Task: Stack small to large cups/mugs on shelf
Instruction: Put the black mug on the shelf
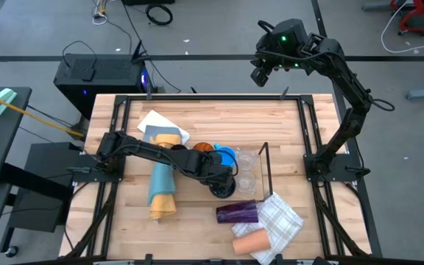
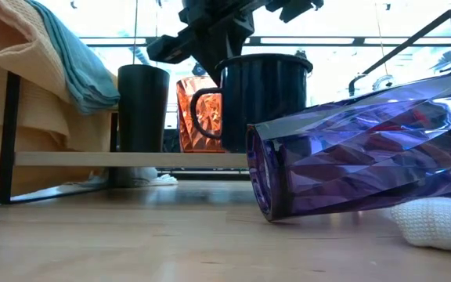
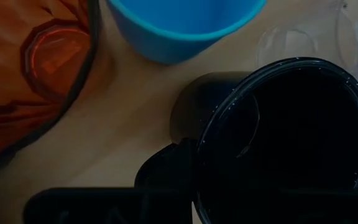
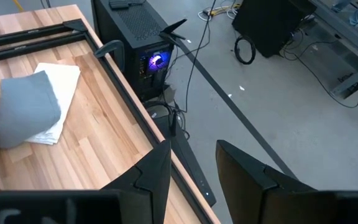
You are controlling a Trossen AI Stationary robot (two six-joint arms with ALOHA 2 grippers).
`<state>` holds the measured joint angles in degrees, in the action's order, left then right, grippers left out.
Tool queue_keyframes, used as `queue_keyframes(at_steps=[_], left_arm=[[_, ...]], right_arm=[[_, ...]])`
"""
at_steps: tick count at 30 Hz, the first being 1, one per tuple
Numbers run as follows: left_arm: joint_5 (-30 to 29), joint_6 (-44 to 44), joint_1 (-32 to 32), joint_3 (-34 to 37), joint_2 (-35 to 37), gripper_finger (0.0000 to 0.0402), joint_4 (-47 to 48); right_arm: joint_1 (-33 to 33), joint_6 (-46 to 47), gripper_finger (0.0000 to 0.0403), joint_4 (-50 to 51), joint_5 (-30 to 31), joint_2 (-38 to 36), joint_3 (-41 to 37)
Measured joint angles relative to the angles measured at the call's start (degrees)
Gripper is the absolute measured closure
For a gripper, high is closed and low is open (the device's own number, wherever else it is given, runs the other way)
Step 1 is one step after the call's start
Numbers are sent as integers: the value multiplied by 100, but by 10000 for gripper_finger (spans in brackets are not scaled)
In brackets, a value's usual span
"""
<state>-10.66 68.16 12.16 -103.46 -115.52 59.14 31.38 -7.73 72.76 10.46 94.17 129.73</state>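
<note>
I see a rolled yellow-and-blue cloth [image 1: 163,190] on the wooden tabletop [image 1: 212,121], a checked cloth [image 1: 280,221] near one corner, folded grey and white cloths [image 4: 33,106], and a black computer tower [image 1: 98,79] on the floor.

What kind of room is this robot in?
Probably a robotics lab or workshop. A wooden butcher-block table sits in a black metal frame with arms bolted on, loose cables trail over the grey floor, and a black computer tower glows beside the table.

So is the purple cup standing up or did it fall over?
Tipped over. The purple cup lies on its side on the table, its open mouth facing sideways in the low view, next to a white cloth.
</note>
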Motion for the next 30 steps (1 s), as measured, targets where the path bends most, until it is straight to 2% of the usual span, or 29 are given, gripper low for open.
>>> queue_keyframes(at_steps=[6, 11, 14, 30], left_arm=[[-25, -26, -31, -2, 2, 374, -37], [-78, 8, -50, -2, 2, 332, -66], [-76, -25, -50, -2, 2, 322, -82], [-70, -197, -48, -2, 9, 334, -275]], right_arm=[[0, 0, 268, -1, 0, 0, 0], [0, 0, 268, -1, 0, 0, 0], [0, 0, 268, -1, 0, 0, 0], [2, 0, 268, 46, -2, 0, 0]])
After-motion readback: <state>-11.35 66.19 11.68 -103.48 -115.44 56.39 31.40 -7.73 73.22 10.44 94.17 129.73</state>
